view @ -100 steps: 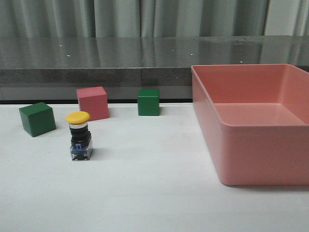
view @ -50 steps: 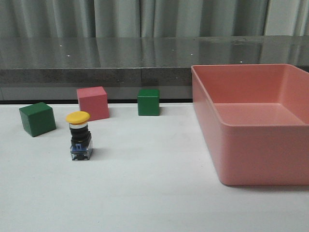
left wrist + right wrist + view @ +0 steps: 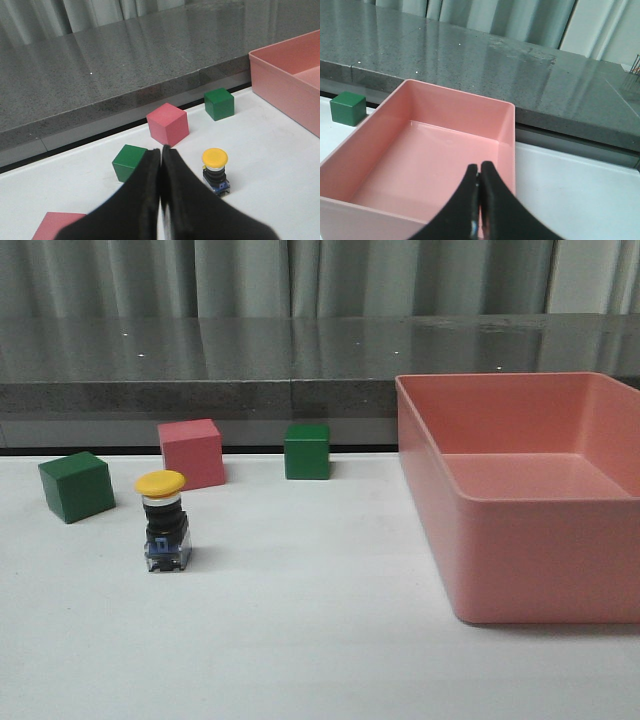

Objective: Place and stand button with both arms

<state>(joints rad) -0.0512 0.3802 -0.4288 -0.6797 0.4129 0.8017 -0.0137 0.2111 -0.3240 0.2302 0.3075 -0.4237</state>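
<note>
Spanning white table (image 3: pixel 320 640), grey ledge (image 3: pixel 200 360), seemingly curtains (image 3: pixel 250 275) behind

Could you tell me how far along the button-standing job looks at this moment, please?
The button already stands upright on the table, yellow cap up, in front of the pink cube and outside the pink bin. Nothing is in hand: the left gripper and right gripper both have their fingers shut on nothing, away from the button. Little seems left.
</note>
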